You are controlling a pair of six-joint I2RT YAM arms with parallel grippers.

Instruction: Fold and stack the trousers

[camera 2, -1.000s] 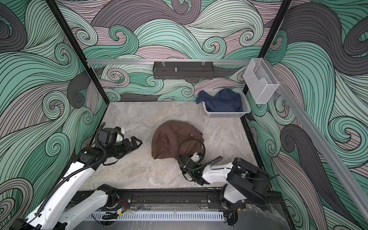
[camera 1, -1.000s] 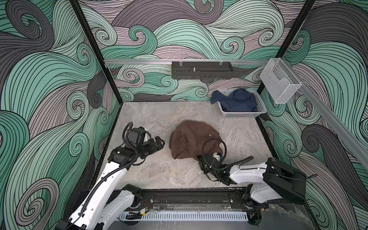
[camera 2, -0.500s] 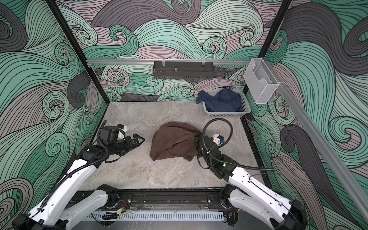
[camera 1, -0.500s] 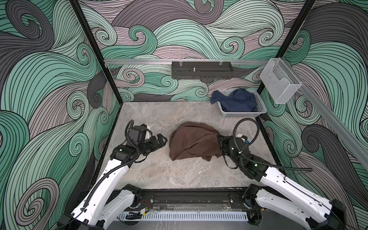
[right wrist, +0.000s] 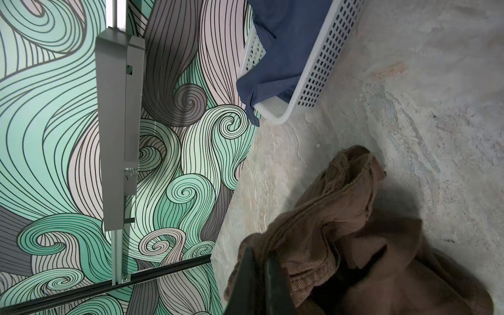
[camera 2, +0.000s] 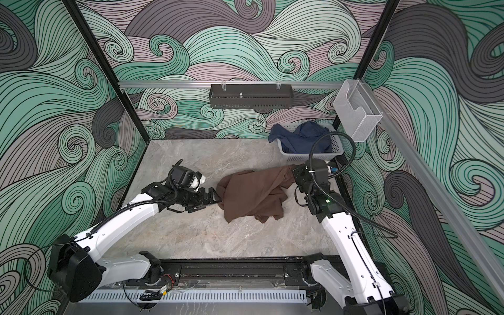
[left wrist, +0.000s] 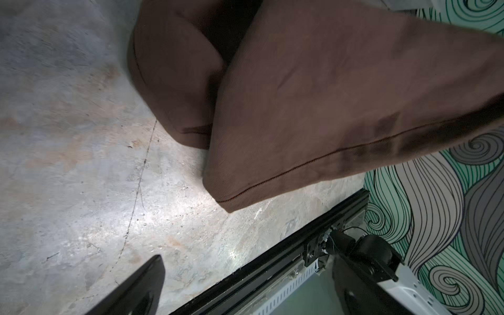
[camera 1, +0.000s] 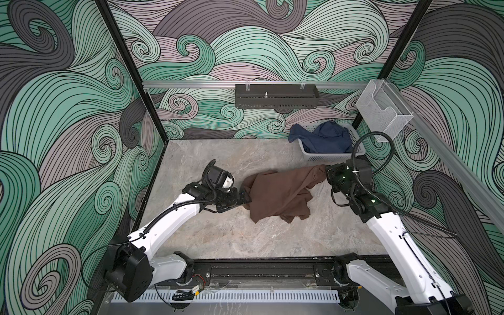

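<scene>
Clamping the trousers [camera 1: 278,193] at one end, right claw [camera 1: 326,174]; left claw [camera 1: 246,197] agape opposite.

Trousers [camera 1: 275,193] on table [camera 1: 231,234], centre; basket [camera 1: 327,157] w/ garment [camera 1: 324,136] inside behind them, prob. rear-right corner.

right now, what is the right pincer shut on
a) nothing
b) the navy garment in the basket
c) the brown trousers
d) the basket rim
c: the right pincer is closed on a bunched edge of the brown trousers, as its wrist view shows.
</scene>
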